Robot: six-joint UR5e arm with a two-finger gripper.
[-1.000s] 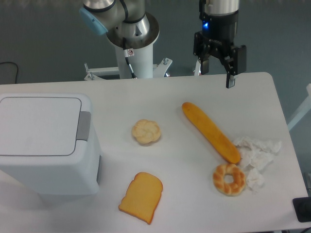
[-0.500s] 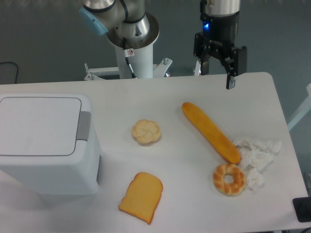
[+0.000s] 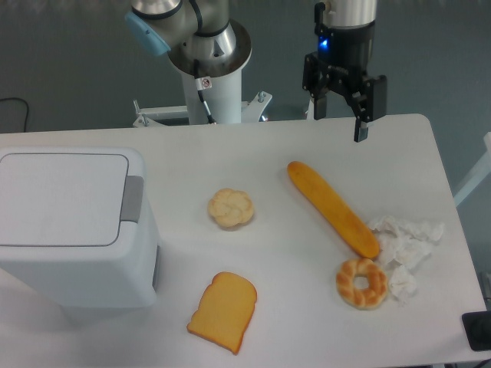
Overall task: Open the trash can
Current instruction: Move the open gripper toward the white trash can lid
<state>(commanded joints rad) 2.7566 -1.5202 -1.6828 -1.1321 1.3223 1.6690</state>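
- White bin (image 3: pixel 69 222) sits far left of and below the pincer (image 3: pixel 335 121), lid (image 3: pixel 61 198) flat and shut.
- Pincer fingers apart, holding nothing, above the table's far edge.
- Grey tab (image 3: pixel 132 198) untouched; the whole task remains.

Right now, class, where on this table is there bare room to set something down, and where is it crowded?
Bare: the strip between the trash can and the round bun, and the far edge under the gripper. Crowded: the right side, where the baguette, the ring bread and the crumpled paper cluster.
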